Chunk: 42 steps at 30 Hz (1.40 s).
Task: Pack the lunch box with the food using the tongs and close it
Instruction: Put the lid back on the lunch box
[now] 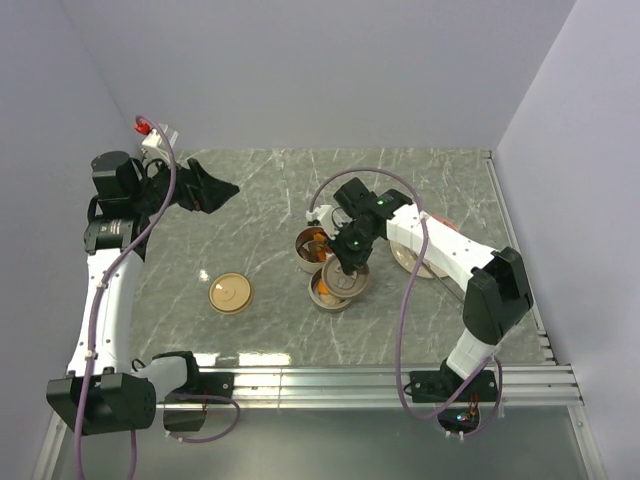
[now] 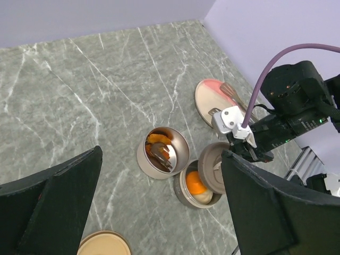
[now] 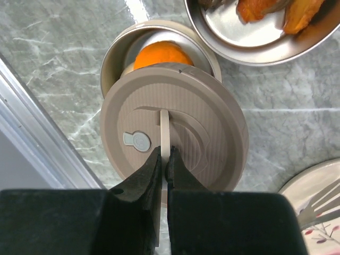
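My right gripper (image 3: 163, 154) is shut on the thin upright tab of a taupe round lid (image 3: 175, 133). The lid hangs tilted over the round lunch box (image 3: 109, 58) and covers most of its mouth. Inside the box lie an orange chunk (image 2: 195, 182) and a pale round piece (image 2: 204, 196). Touching it at the back, a second steel tin (image 2: 142, 159) holds orange and brown food (image 2: 156, 139). The silver tongs (image 2: 236, 98) lie on the pink plate (image 2: 210, 98). My left gripper (image 1: 215, 190) stands open and raised at the far left, holding nothing.
A tan round lid (image 1: 230, 293) lies flat on the marble table, left of the tins. The pink plate (image 1: 410, 262) sits under my right arm. A metal rail (image 1: 400, 378) runs along the near edge, and walls close in the back and both sides.
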Tool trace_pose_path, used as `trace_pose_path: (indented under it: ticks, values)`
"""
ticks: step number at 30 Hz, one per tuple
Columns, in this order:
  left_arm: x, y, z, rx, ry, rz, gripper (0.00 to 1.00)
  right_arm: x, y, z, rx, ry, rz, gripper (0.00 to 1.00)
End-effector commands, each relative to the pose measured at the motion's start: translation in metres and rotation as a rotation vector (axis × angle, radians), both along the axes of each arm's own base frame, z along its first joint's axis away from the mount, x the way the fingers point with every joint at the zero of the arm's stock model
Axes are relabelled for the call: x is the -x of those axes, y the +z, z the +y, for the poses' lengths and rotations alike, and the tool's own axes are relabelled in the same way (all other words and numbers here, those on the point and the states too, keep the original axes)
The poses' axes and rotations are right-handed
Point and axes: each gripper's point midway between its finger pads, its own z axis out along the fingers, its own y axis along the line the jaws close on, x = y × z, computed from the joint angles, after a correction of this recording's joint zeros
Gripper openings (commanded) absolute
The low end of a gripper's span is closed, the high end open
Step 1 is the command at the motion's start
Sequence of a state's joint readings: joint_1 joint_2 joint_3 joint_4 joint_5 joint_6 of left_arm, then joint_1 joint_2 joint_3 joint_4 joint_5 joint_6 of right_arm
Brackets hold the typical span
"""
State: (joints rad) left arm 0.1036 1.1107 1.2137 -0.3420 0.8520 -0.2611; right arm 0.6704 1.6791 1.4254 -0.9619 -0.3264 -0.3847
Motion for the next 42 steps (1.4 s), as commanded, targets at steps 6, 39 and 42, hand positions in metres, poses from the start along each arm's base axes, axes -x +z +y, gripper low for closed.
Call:
trace_pose_path:
  ticks: [6,39,42]
  values:
    - [0.005,0.011,-0.006,0.034,-0.041,-0.057,0.99,-0.006,0.013,0.032,-0.144,0.073,-0.027,0.0]
    - [0.001,-0.009,-0.007,0.036,-0.057,0.002,0.99,-0.005,-0.017,0.045,-0.165,0.128,0.073,0.0]
    - [0.001,-0.01,-0.007,0.035,-0.055,0.004,0.99,-0.005,-0.015,0.044,-0.177,0.132,0.075,0.0]
